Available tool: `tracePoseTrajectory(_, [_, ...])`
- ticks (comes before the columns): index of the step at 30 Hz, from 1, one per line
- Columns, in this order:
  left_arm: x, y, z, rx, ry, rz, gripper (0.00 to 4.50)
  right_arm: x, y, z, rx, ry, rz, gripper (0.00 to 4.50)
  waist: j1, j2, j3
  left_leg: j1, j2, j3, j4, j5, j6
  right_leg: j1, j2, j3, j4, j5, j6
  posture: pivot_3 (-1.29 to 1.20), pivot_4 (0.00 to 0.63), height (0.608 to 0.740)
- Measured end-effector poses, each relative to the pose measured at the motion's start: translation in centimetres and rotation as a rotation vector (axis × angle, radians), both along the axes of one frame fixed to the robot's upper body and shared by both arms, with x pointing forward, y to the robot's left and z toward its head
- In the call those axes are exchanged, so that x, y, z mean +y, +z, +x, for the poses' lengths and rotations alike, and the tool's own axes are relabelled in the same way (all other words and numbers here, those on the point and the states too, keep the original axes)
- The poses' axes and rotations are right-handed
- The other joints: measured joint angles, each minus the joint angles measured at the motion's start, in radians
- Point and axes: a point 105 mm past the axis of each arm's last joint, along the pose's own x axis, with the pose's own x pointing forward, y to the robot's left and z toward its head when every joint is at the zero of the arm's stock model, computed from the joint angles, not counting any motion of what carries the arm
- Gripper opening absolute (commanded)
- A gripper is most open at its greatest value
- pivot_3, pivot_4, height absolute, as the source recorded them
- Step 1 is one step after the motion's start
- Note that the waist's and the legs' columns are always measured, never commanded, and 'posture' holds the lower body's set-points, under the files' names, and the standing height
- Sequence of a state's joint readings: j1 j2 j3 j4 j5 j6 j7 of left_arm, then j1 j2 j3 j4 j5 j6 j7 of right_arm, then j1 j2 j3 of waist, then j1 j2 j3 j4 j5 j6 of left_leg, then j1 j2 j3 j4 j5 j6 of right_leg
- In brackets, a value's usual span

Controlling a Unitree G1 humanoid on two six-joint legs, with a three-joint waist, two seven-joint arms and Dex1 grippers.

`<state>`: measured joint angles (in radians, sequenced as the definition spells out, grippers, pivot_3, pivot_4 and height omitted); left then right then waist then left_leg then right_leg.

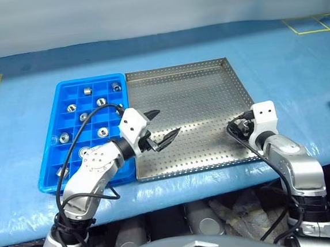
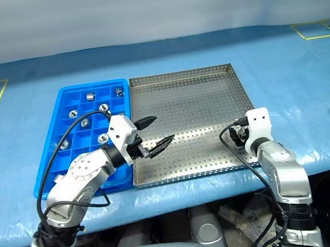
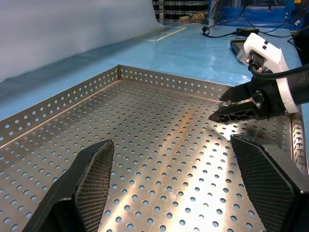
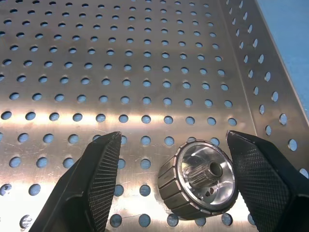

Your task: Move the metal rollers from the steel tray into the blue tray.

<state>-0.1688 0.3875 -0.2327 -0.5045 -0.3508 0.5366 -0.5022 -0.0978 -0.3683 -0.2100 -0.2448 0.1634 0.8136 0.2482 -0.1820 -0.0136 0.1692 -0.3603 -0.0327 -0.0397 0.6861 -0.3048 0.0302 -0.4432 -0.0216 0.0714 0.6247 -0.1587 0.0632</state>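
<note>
From left to right in the head views, the blue tray (image 1: 64, 92) already held a number of metal rollers (image 1: 100, 102) in its compartments, and the steel tray (image 1: 186, 98) lay touching it at its 3 o'clock side. The left gripper (image 1: 164, 127) hung over the steel tray's near-left part, fingers wide apart and empty. The right gripper (image 4: 174, 179) sat at the tray's 4 o'clock corner, jaws apart around the last roller (image 4: 199, 180) without yet touching it. To do the pick well, it would probably pay to centre the roller between the pads, since it lay nearer the right finger (image 4: 263, 181), then close squarely on its ribbed side so it could not roll off. The right wrist view showed the roller lying on its side near the rim; the head views showed part of it between the fingers, and the left wrist view gave only a glint I could not be sure of
</note>
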Motion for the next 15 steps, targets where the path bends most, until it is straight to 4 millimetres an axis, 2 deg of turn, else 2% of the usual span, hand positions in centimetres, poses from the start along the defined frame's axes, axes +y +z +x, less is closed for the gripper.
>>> tracePoseTrajectory(6, [0.29,-0.12,0.05,0.002,0.010,0.005,4.19,-0.35,-0.38,-0.21,0.020,0.002,-0.012,3.65,0.003,0.000,0.000,0.000,0.000,0.001,0.000,0.000,0.000,0.000,0.000,0.001,0.000,0.000,0.000,-0.20,0.150,0.740])
tracePoseTrajectory(9, [0.33,-0.15,0.08,0.000,0.013,0.010,4.19,-0.37,-0.39,-0.22,0.021,0.003,-0.013,3.12,0.004,0.000,0.000,0.000,0.000,0.001,0.000,0.000,0.000,0.000,0.000,0.001,0.000,0.000,0.000,-0.20,0.150,0.740])
tracePoseTrajectory(12, [0.38,-0.17,0.11,-0.003,0.017,0.015,4.19,-0.30,-0.41,-0.23,0.021,0.007,-0.009,2.10,0.004,0.000,0.000,0.000,0.000,0.002,0.000,0.000,0.001,0.000,0.000,0.001,0.000,0.000,0.001,-0.20,0.150,0.740])
tracePoseTrajectory(14, [0.41,-0.17,0.13,-0.004,0.018,0.016,4.19,-0.22,-0.40,-0.23,0.021,0.012,-0.005,1.72,0.003,0.000,0.000,0.000,0.000,0.002,0.000,0.000,0.001,0.000,0.000,0.001,0.000,0.000,0.001,-0.20,0.150,0.740])
tracePoseTrajectory(15, [0.45,-0.17,0.13,-0.004,0.019,0.016,4.19,-0.14,-0.38,-0.22,0.021,0.015,-0.005,1.72,0.003,0.000,0.000,0.000,0.000,0.002,0.000,0.000,0.001,0.000,0.000,0.001,0.000,0.000,0.001,-0.19,0.150,0.740])
